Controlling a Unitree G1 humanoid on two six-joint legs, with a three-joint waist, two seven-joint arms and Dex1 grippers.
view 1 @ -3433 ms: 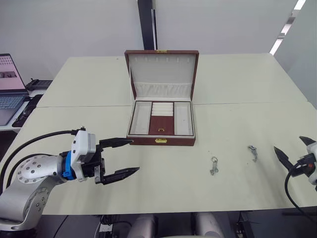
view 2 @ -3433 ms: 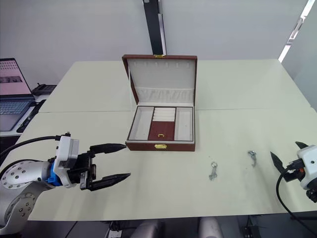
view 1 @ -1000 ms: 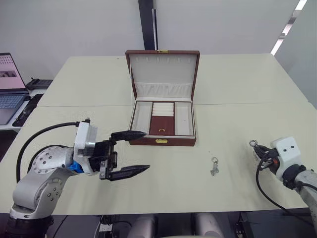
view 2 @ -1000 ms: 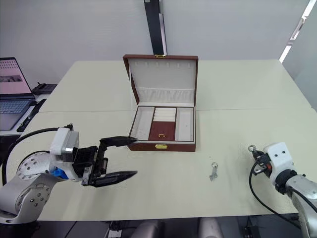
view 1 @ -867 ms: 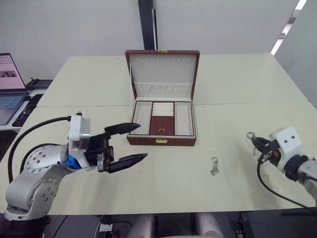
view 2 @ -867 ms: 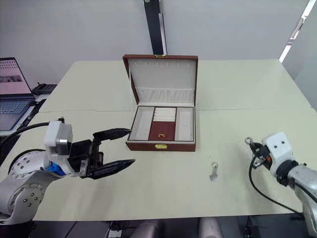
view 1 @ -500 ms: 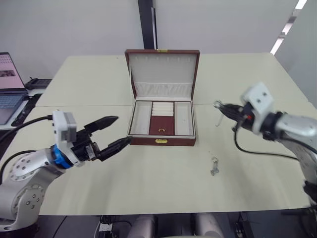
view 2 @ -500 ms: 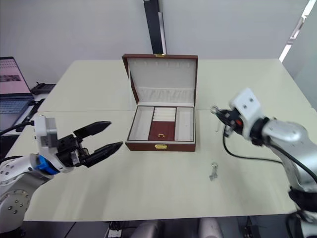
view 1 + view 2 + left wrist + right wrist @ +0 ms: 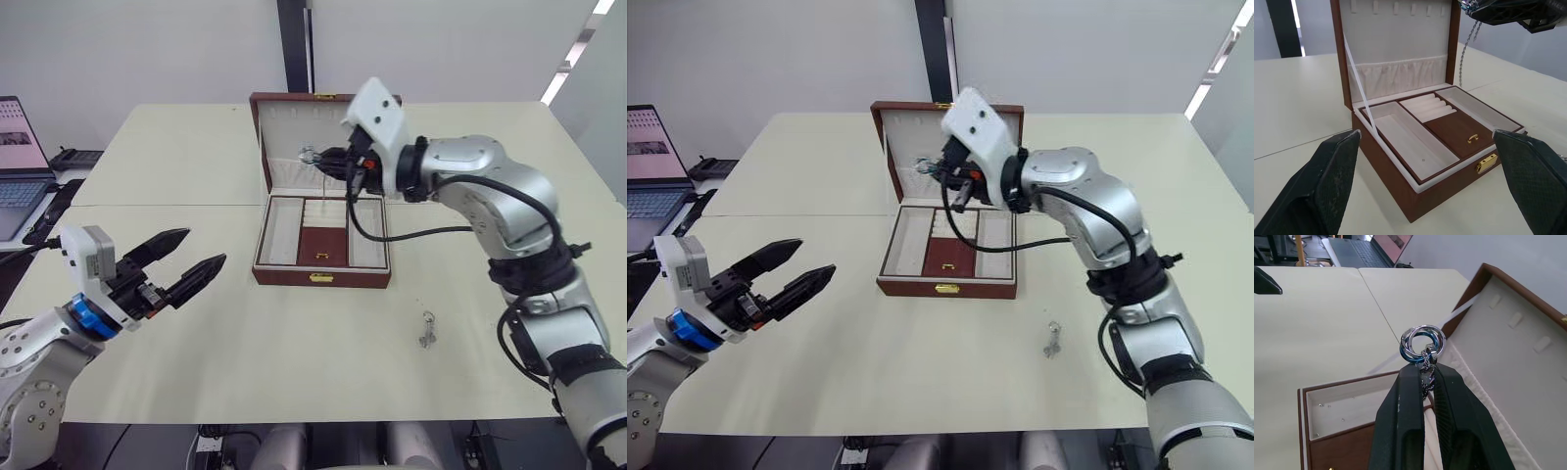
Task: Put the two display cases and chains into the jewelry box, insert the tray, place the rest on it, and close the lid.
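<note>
Since half a second ago the right tool (image 9: 323,160) has swung from beside the jewelry box (image 9: 321,277) to above its seated tray (image 9: 322,245), pinched shut on a ringed trinket (image 9: 1422,343) dangling before the lid (image 9: 323,147). The left tool (image 9: 192,260) hangs wide open, empty, over the worktop (image 9: 294,352). Risk: the swinging links could snag the lid's hooks or drop off-tray; the second trinket (image 9: 425,330) lies on the worktop.

Jewelry box (image 9: 321,277): reddish-brown, cream lining, gold clasp. Trinket (image 9: 1422,343) in my black right end effector (image 9: 1428,377): silver and blue rings.
</note>
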